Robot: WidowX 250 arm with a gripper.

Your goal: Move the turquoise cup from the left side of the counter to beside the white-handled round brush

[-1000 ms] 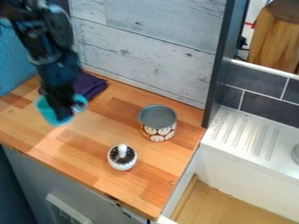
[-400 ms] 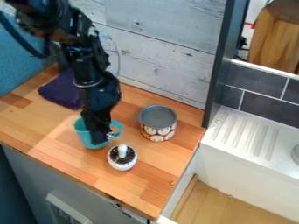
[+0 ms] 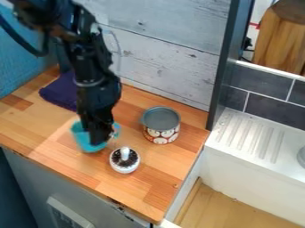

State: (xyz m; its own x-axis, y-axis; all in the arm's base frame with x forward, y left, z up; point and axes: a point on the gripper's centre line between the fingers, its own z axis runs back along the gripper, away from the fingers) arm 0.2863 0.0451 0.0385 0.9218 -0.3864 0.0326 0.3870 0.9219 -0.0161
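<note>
The black gripper (image 3: 100, 136) hangs over the left-middle part of the wooden counter, opening on the turquoise mug (image 3: 81, 139). Its lower end covers part of the mug's opening, and the mug's handle sticks out to the right. Just right of and in front of the mug is a small white pot (image 3: 124, 167) with dark contents and a white upright piece. Farther right stands a grey-topped tin (image 3: 161, 126) with a red and white pattern. Behind the arm lies a folded dark purple cloth (image 3: 60, 92), partly hidden.
The wooden counter (image 3: 156, 183) ends at a front edge and a right edge. A whitewashed plank wall rises behind it, with a dark upright post (image 3: 225, 67) at the back right. Beyond the right edge is a white ridged sink unit (image 3: 249, 136).
The gripper and mug have come from the far left to beside the white pot, then shifted slightly back left. The purple cloth is now more exposed; tin and pot have stayed put.
</note>
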